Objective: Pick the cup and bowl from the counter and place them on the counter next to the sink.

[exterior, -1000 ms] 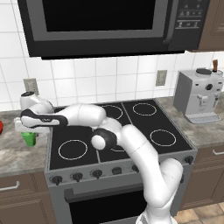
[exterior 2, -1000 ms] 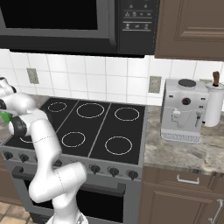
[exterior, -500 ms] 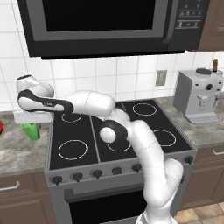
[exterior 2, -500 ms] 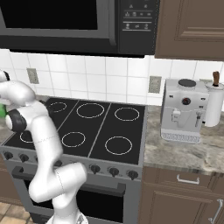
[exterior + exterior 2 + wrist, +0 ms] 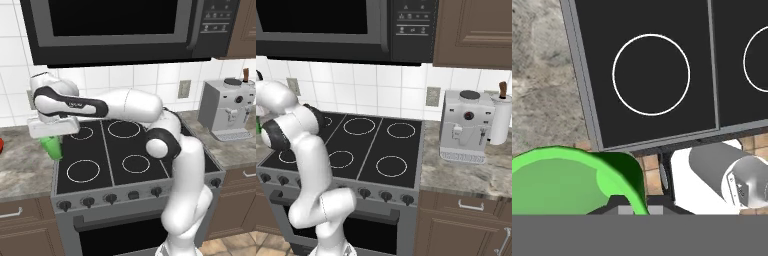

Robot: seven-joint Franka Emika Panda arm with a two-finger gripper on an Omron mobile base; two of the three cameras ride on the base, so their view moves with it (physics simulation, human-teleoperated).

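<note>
Cup (image 5: 52, 146) orientation is seen in the left base view as upright, its long axis close to vertical, the wider mouth up under the hand and the narrower base pointing down. It is held clear of the surfaces, hanging above the left edge of the black stovetop (image 5: 115, 155) where that edge meets the counter (image 5: 22, 165). The gripper (image 5: 51, 134) is clamped on the cup's rim from above, the jaws drawn narrow with the thin green wall pinched between them.

In the hand view the cup (image 5: 572, 182) is seen from above, its open mouth turned toward the camera, and the rim is met by the dark fingertips (image 5: 619, 206) at the bottom of the picture. Below it the mottled counter (image 5: 542, 80) and the stovetop (image 5: 662, 65) with its white rings are seen.

A sliver of the red bowl (image 5: 1, 144) is visible at the left border of the left base view, resting on the counter, well apart from the cup.

A white coffee machine (image 5: 465, 127) is seen on the counter to the right of the stovetop.
</note>
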